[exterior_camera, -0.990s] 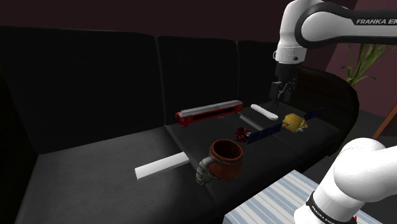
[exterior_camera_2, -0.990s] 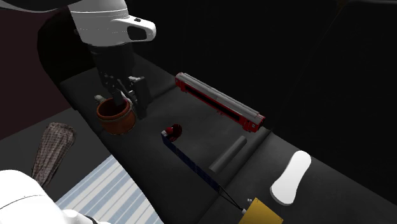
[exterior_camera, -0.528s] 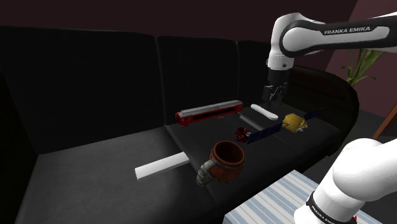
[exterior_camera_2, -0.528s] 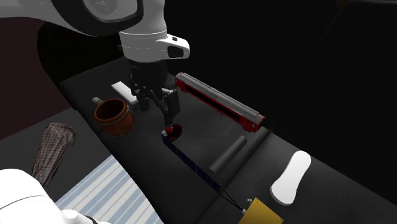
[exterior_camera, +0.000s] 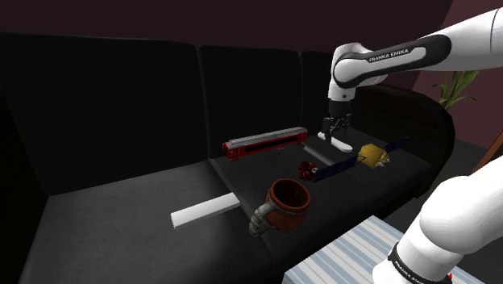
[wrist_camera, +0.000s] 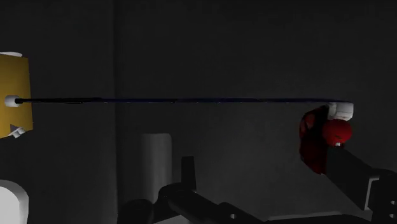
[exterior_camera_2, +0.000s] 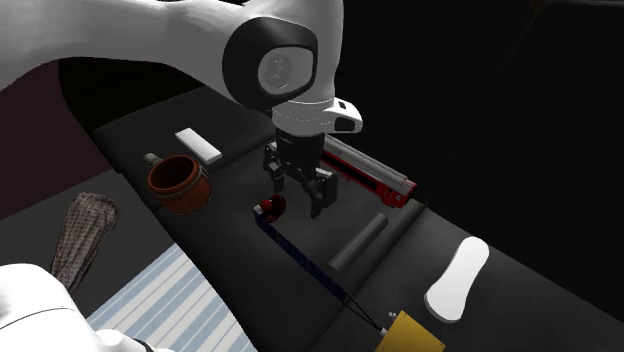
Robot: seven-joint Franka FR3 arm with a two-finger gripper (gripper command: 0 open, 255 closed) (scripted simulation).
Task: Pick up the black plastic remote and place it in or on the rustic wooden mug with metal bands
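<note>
A dark grey bar-shaped remote [exterior_camera_2: 360, 242] lies on the black couch seat, between the long red-and-black bar [exterior_camera_2: 345, 160] and a white oblong piece [exterior_camera_2: 457, 280]. In the wrist view the remote [wrist_camera: 156, 165] stands just beyond my fingers. The brown wooden mug [exterior_camera: 286, 202] with a grey handle stands upright near the seat's front edge, also seen as the mug [exterior_camera_2: 180, 183] at the second exterior view's left. My gripper [exterior_camera_2: 297, 200] hangs open and empty above the seat, close to a small red piece [exterior_camera_2: 272, 207], short of the remote. In the shoulder view the gripper [exterior_camera: 334, 129] sits over the couch's far end.
A thin blue rod [exterior_camera_2: 300, 255] joins the red piece to a yellow box [exterior_camera_2: 412, 333]. A white flat bar [exterior_camera: 205, 210] lies on the seat left of the mug. The striped stand top [exterior_camera: 347, 254] is at the front. The couch back rises behind.
The arm has swung from above the mug toward the second exterior view's right, now hovering by the red piece. The fingers stayed open and empty. The mug moved slightly.
</note>
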